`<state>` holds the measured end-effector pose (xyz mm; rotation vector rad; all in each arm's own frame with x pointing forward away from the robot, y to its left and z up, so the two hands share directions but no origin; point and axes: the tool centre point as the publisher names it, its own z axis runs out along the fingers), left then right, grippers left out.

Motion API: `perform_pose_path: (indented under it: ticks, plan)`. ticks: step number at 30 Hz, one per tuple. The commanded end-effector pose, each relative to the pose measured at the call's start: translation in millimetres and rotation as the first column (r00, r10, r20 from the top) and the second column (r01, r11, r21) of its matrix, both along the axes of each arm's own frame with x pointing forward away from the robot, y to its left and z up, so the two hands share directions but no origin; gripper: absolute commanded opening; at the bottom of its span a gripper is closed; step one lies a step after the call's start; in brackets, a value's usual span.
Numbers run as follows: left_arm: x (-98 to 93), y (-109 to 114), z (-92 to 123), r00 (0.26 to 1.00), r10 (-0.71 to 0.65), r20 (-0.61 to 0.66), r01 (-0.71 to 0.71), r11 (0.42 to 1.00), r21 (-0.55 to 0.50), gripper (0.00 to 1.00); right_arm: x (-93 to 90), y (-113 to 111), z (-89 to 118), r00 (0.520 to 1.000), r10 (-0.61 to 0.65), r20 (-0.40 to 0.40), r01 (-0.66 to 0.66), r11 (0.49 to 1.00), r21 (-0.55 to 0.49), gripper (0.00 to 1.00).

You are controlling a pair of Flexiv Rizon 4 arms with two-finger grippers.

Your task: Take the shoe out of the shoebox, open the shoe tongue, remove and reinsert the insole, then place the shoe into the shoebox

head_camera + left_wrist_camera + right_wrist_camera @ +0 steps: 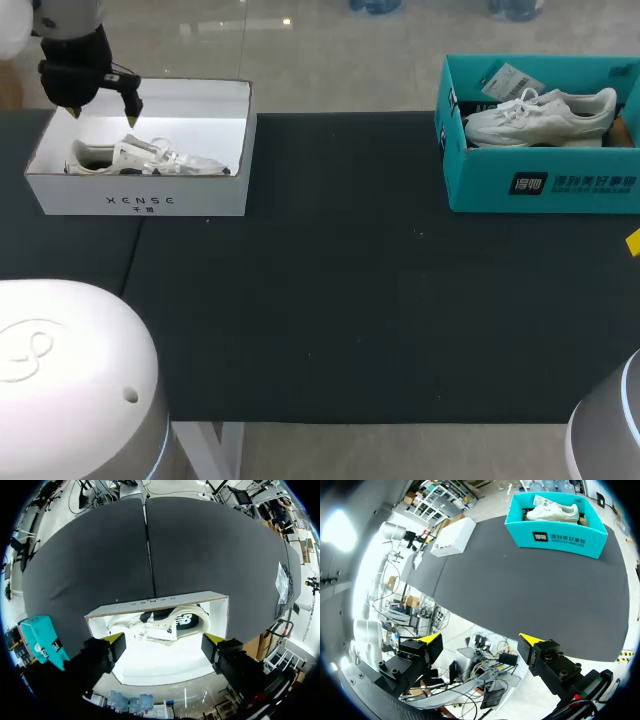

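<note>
No step is showing done: the open, empty left gripper is hovering over the white cardboard shoebox at the table's ten o'clock, the white lace-up sneaker lying inside, the right gripper likewise open.

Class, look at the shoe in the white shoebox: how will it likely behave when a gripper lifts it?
Probably light: the shoe is a low, soft-looking sneaker. Its upper looks crumpled, laces loose, so it may sag if gripped at one end. Lying in the white shoebox, it seems unlikely to roll.
</note>
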<state>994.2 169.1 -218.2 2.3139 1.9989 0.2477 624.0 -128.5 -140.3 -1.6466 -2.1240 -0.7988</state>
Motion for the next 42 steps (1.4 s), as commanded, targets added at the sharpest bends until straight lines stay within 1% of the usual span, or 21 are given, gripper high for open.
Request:
perform_pose_path:
  ticks: [1,17,18,19,20,21,22,23,25,27,29,30,32,33,35,36,38,39,41,42]
  plan:
    - [-45.8,-14,28,0.997,-0.015,0.077,0.013,1.0,0.023,1.0,-9.2,0,-2,0.998,-0.044,0.055,0.043,0.999,0.017,1.0]
    - [-45.8,-14,28,0.997,-0.015,0.077,0.013,1.0,0.023,1.0,-9.2,0,-2,0.998,-0.044,0.055,0.043,0.999,0.017,1.0]
    - [-45.8,-14,28,0.997,-0.015,0.077,0.013,1.0,0.023,1.0,-2.2,-4,4,0.998,-0.053,0.035,0.054,0.998,-0.023,1.0]
    - [-45.8,-14,28,0.997,-0.015,0.077,0.013,1.0,0.023,1.0,6.0,-8,8,0.997,-0.072,0.011,0.073,0.993,-0.091,1.0]
    - [-45.8,-14,28,0.997,-0.015,0.077,0.013,1.0,0.023,1.0,15.4,-10,11,0.996,-0.092,-0.013,0.087,0.971,-0.222,1.0]
    - [-45.8,-14,28,0.997,-0.015,0.077,0.013,1.0,0.023,1.0,25.6,-14,12,0.993,-0.118,-0.019,0.107,0.947,-0.302,1.0]
    - [-45.8,-14,28,0.997,-0.015,0.077,0.013,1.0,0.023,1.0,35.6,-20,12,0.991,-0.13,-0.017,0.118,0.941,-0.318,1.0]
    - [-45.8,-14,28,0.997,-0.015,0.077,0.013,1.0,0.023,1.0,46.7,-25,13,0.99,-0.14,-0.02,0.123,0.923,-0.365,1.0]
    - [-45.8,-14,28,0.997,-0.015,0.077,0.013,1.0,0.023,1.0,67.9,-37,11,0.98,-0.198,-0.016,0.166,0.861,-0.481,1.0]
    - [-45.8,-14,28,0.997,-0.015,0.077,0.013,1.0,0.023,1.0,91.6,-45,7,0.978,-0.199,-0.067,0.133,0.835,-0.535,1.0]
    - [-45.8,-14,28,0.997,-0.015,0.077,0.013,1.0,0.023,1.0,112.1,-54,3,0.982,-0.176,-0.064,0.109,0.817,-0.566,1.0]
    - [-45.8,-14,28,0.997,-0.015,0.077,0.013,1.0,0.023,1.0,123.5,-61,-1,0.978,-0.192,-0.079,0.107,0.791,-0.602,1.0]
    - [-45.8,-14,28,0.997,-0.015,0.077,0.013,1.0,0.023,1.0,143.3,-75,-8,0.978,-0.196,-0.075,0.112,0.791,-0.602,1.0]
    - [-45.8,-14,28,0.997,-0.015,0.077,0.013,1.0,0.023,1.0,153.6,-83,-13,0.971,-0.222,-0.088,0.117,0.764,-0.635,1.0]
    - [-45.8,-14,28,0.997,-0.015,0.077,0.013,1.0,0.023,1.0,174.8,-100,-25,0.966,-0.237,-0.1,0.122,0.764,-0.634,1.0]
    - [-45.8,-14,28,0.997,-0.015,0.077,0.013,1.0,0.023,1.0,184.8,-109,-31,0.96,-0.258,-0.113,0.124,0.747,-0.653,1.0]
    - [-45.8,-14,28,0.997,-0.015,0.077,0.013,1.0,0.023,1.0,200.0,-123,-40,0.953,-0.272,-0.136,0.128,0.764,-0.633,1.0]
    - [-45.8,-14,28,0.997,-0.015,0.077,0.013,1.0,0.023,1.0,206.6,-130,-43,0.946,-0.288,-0.147,0.129,0.754,-0.644,1.0]
    - [-45.8,-14,28,0.997,-0.015,0.077,0.013,1.0,0.023,1.0,217.8,-142,-47,0.944,-0.296,-0.144,0.141,0.758,-0.636,1.0]
    - [-45.8,-14,28,0.997,-0.015,0.077,0.013,1.0,0.023,1.0,220.5,-146,-47,0.942,-0.303,-0.145,0.139,0.745,-0.652,1.0]
